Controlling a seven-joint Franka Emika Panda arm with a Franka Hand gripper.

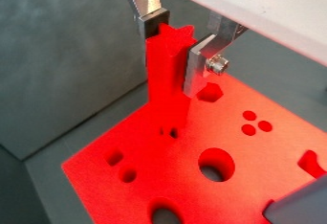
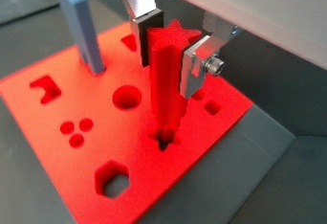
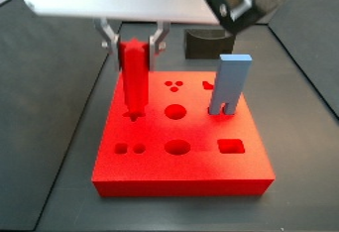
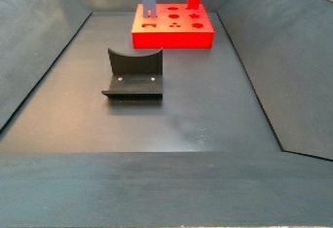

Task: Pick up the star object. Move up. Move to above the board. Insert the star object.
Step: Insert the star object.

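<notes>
**Gripper clamped on red peg over the board**

Gripper (image 2: 170, 38) fingers clasp the top of the slim, tall, bright red star object (image 2: 166, 84), which stands upright with its foot at a star-shaped hole in the large flat red board (image 3: 199, 173). A light-blue forked block (image 3: 231, 83) stands upright in the board nearby. The dark L-shaped fixture (image 4: 134, 75) sits well apart on the floor.

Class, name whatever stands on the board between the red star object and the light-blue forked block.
Nothing stands there: in a side view, only board surface with cut-out holes separates the star object, held in the pincer, from the blue block.
</notes>
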